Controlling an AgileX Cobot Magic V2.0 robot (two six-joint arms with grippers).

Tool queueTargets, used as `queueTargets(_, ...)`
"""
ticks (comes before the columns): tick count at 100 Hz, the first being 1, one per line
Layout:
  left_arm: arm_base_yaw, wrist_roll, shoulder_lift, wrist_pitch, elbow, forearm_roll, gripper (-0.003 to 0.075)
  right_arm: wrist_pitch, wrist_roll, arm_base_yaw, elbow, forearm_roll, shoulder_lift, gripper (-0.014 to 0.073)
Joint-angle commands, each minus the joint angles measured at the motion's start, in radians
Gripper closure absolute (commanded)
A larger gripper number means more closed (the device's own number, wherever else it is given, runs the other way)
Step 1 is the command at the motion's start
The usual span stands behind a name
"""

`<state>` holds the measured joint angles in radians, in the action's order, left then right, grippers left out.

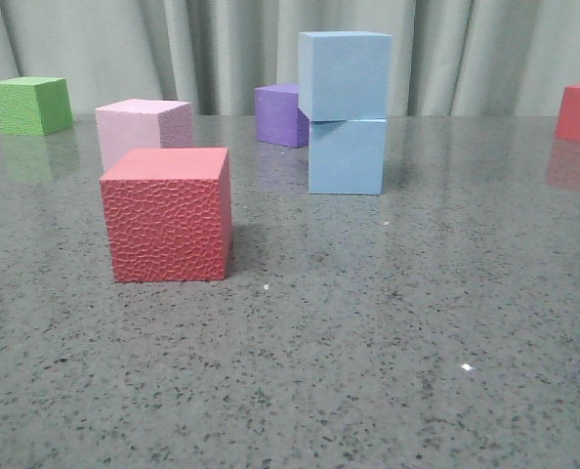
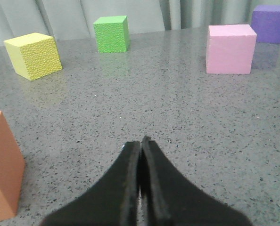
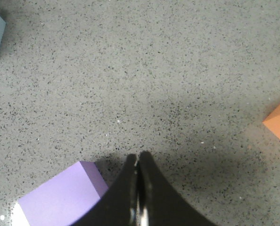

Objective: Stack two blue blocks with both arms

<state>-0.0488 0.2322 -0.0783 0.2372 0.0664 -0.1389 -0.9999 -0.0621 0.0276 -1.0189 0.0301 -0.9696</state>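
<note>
Stacking looks done: top blue block (image 1: 345,74) sits on bottom blue block (image 1: 347,156), mid-table, slightly skewed. My L gripper (image 2: 141,143) & R gripper (image 3: 137,159) pressed together, empty. Next: prob. just hold clear.

two blue blocks (image 1: 346,115), two red cubes (image 1: 168,215).
</note>
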Motion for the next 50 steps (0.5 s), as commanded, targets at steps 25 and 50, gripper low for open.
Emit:
queueTargets(25, 0.004, -0.127, 0.081, -0.092, -0.051, 0.086, 0.0739, 0.052, 0.009, -0.007, -0.023, -0.003, 0.012, 0.0716)
queueTargets(50, 0.004, -0.215, 0.081, -0.112, -0.066, 0.156, 0.0739, 0.052, 0.009, -0.007, -0.023, -0.003, 0.012, 0.0716)
